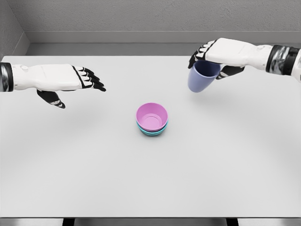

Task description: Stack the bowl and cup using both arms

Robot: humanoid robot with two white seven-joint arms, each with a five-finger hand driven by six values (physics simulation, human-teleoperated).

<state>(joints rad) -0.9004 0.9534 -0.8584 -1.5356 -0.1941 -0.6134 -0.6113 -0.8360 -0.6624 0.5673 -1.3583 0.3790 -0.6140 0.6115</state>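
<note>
A pink bowl (152, 116) sits nested inside a teal bowl (151, 132) near the middle of the white table (225, 169). Up and to the right of them, my right hand (212, 61) is shut on a blue-violet cup (202, 76), which hangs above the table with its body tilted down to the left. My left hand (77, 87) hovers over the table's left side, fingers extended and holding nothing, well apart from the bowls.
Behind the table runs a grey wall (141, 19) with a ledge. The table's front edge (150, 217) lies along the bottom of the view.
</note>
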